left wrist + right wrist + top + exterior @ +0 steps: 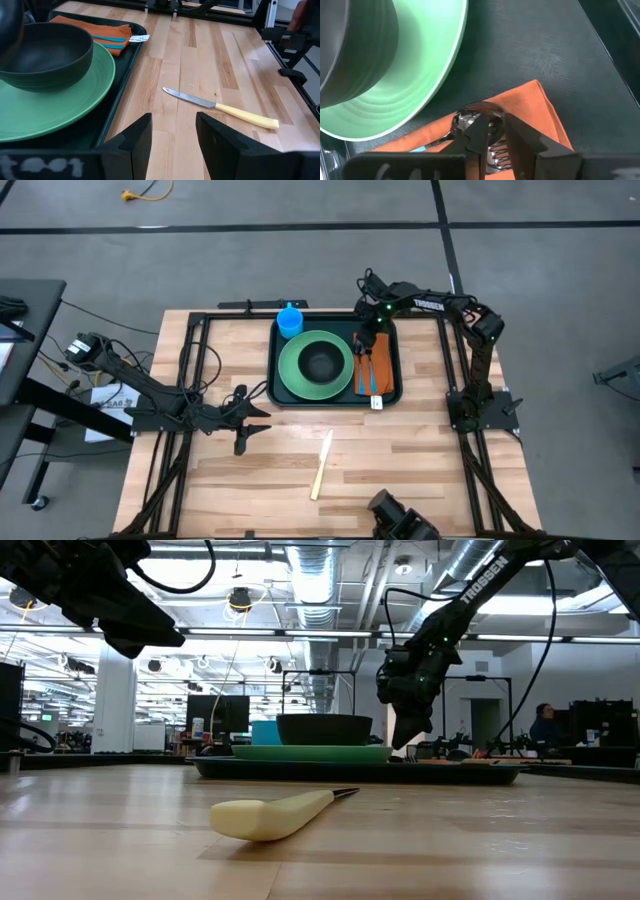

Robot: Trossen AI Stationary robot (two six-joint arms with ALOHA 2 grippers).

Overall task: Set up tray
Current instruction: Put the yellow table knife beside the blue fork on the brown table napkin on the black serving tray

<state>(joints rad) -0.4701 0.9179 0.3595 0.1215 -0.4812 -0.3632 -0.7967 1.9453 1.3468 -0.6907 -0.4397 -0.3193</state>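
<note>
The dark green tray (335, 404) lies at the table's far middle. It carries a light-green plate (296, 376) with a dark bowl (320, 362), a blue cup (290, 320) and an orange napkin (378, 372). A spoon (470, 116) and a fork (497, 152) lie on the napkin. My right gripper (497, 121) points steeply down over them, its fingers a narrow gap apart. My left gripper (172, 130) hangs open over bare wood to the tray's left near side. A yellow-handled knife (322, 465) lies flat on the table. My right gripper has its fingertips (481, 125) right at the spoon's bowl (468, 114), coming from above and slanting down. The spoon and fork lie flat on the napkin. The fingers hide the spot, so I cannot tell whether they touch the metal.
Black frame rails (185, 380) run along the table's left and right sides. A white tag (377, 403) sticks out at the napkin's near end. Bare wood surrounds the knife (220, 106) in front of the tray.
</note>
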